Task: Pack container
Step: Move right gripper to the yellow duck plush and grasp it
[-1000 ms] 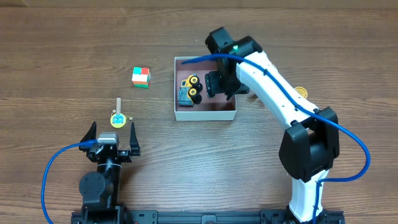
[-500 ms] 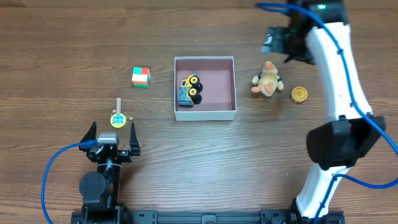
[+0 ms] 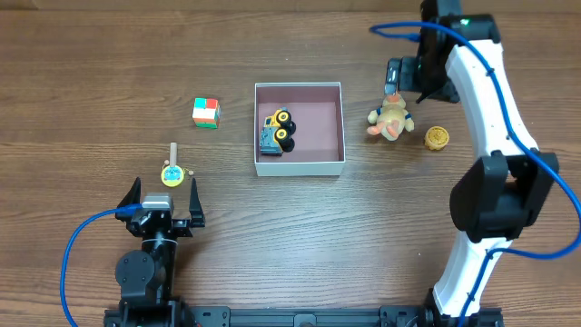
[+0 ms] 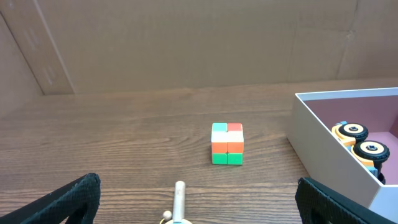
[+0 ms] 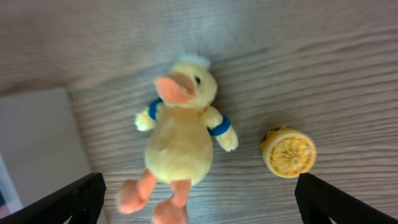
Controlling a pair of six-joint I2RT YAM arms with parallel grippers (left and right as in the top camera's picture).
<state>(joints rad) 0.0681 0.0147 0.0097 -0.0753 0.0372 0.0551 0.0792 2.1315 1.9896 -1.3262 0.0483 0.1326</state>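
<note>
A: Left side, quick. Left gripper [image 3: 163,198]?

B: Jaws spread wide and empty, well above the table. A stick toy [image 3: 171,169] lies just ahead of it. The left wrist view shows the stick's handle [image 4: 179,198] between the finger pads.

A: Cube?

B: The colour cube [image 3: 206,113] is left of the container [image 3: 300,166]. The wrist view adds its orange and green side faces [image 4: 227,144].

A: Container?

B: It sits mid-table, between the cube and the plush duck [image 3: 389,118]. The yellow truck [image 3: 277,131] is inside, against the left wall. The left wrist catches only the near white wall [image 4: 311,130] and the truck's wheels [image 4: 357,140].

A: Right side?

B: The right gripper [image 3: 406,80] hovers over the duck with its jaws apart, gripping nothing. The right wrist view shows what the overhead blurs: the duck's orange beak and blue arm bands [image 5: 183,134]. It also shows the ridged yellow disc [image 5: 288,153] just beside the duck. The disc is small in the overhead [image 3: 437,138].
</note>
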